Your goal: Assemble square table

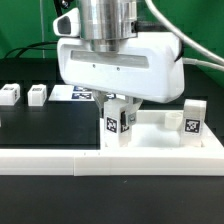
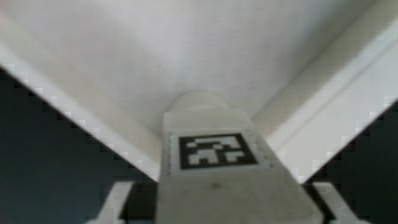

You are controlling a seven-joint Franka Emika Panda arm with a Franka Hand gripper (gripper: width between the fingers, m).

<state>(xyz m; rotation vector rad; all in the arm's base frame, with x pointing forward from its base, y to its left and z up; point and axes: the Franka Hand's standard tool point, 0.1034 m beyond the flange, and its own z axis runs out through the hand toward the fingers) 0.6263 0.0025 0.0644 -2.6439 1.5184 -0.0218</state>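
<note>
My gripper (image 1: 117, 112) is shut on a small white leg block (image 1: 117, 122) with a black-and-white tag, holding it upright at the near left corner of the white square table slab (image 1: 160, 140). Whether the leg sits in a socket is hidden. A second leg block (image 1: 193, 117) stands upright on the slab at the exterior view's right. In the wrist view the held leg (image 2: 217, 150) sits between both fingers (image 2: 121, 205), with my gripper (image 2: 226, 212) closed on it and the slab (image 2: 196, 50) white beneath.
Two loose leg blocks (image 1: 10, 95) (image 1: 38, 94) stand on the black table at the exterior view's left. The marker board (image 1: 78, 94) lies behind the gripper. The long white rail (image 1: 50, 160) runs along the front.
</note>
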